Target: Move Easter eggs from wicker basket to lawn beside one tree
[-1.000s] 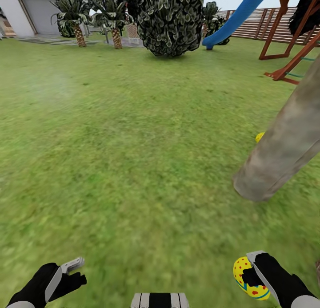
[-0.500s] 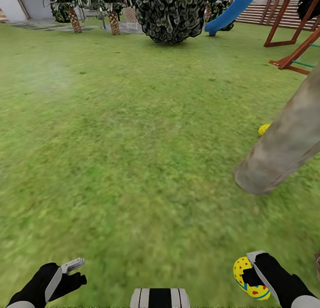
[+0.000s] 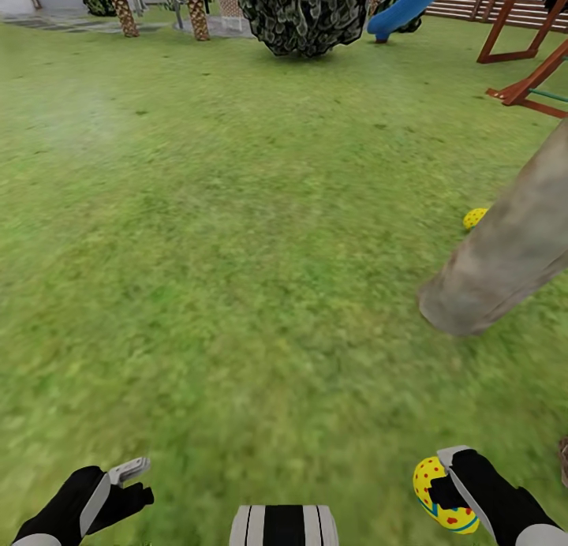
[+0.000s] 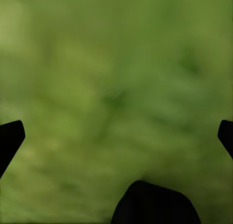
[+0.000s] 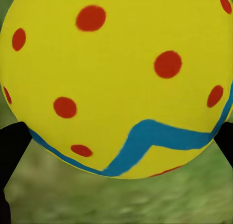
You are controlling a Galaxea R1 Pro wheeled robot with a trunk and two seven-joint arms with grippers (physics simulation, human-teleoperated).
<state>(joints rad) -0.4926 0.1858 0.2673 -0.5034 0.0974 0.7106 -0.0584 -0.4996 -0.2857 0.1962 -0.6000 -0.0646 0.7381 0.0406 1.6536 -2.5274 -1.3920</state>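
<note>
The held Easter egg (image 5: 116,83) is bright yellow with red dots and one blue zigzag band. The right gripper (image 3: 443,483) is clamped on it low over the lawn (image 3: 237,254), the egg's long axis running roughly upright in the head view. A second egg (image 3: 474,217) lies on the grass some way behind the tree trunk (image 3: 505,254). The left gripper (image 4: 116,136) hangs spread apart, holding nothing.

A round dark bush (image 3: 298,13) stands at top centre. A blue slide (image 3: 404,8) and red-brown play frame (image 3: 527,53) fill the upper right. Palm trunks (image 3: 123,11) stand upper left.
</note>
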